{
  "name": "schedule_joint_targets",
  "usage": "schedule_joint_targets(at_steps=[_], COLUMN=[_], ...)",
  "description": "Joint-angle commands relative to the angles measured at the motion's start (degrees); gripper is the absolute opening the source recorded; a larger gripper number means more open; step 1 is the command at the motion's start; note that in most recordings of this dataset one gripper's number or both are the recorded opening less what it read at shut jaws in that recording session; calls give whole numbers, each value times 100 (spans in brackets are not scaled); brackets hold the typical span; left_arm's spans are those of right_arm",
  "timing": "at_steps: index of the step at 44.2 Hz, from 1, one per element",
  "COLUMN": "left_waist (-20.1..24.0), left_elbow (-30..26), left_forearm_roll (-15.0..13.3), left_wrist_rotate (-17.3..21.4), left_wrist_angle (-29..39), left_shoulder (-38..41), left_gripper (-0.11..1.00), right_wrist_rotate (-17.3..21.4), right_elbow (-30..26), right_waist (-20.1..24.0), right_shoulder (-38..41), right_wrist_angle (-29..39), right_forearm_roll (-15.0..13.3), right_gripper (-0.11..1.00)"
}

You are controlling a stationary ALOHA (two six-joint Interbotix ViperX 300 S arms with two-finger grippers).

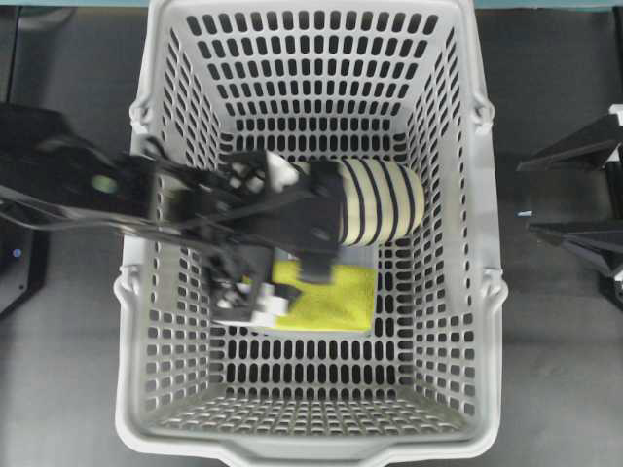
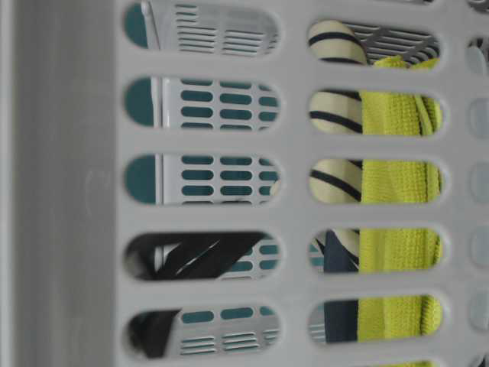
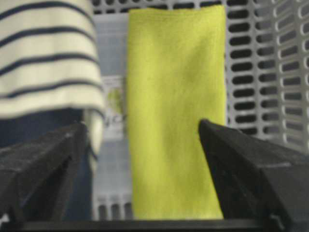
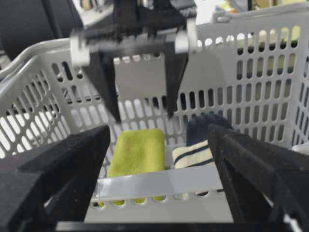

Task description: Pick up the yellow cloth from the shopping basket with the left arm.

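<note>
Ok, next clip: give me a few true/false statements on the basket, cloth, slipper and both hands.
1. The cloth lies in the basket. True.
2. The left hand is shut on the cloth. False: its jaws are open above the cloth, holding nothing.
3. The slipper lies beside the cloth in the basket. True.
4. The right hand reaches into the basket. False: it is outside the basket wall, open.
5. The slipper is plain red. False: it is cream with navy stripes.

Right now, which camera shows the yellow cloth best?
The left wrist view: the yellow cloth is large in it, mostly unobstructed. Overhead, the arm hides part. Table-level shows strips through basket slots. The right wrist view shows it small behind the rim.
</note>
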Motion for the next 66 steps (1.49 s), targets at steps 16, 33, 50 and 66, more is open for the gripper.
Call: schedule_joint_targets(at_steps=[16,33,50,66], left_waist=[-193,-193,-193,-211], left_elbow=[-272,-193,-1424,-3630], left_forearm_roll=[18,18,18,18], left_wrist_rotate=[-26,79,70,26], left_wrist_angle=[439,431,1494,3630], left_shoulder=[1090,1020,492,396], left_gripper=[85,42,14,14], right_wrist_rotate=[18,18,26,26], right_elbow=[-97,-62,-44,-35], right_waist=[-9,-88,-88,-132], right_shoulder=[-62,-79,-79,-97], right_wrist_angle=[-18,-9,-9,-9], right_forearm_roll=[18,18,9,18], right_gripper=[75,75,75,75])
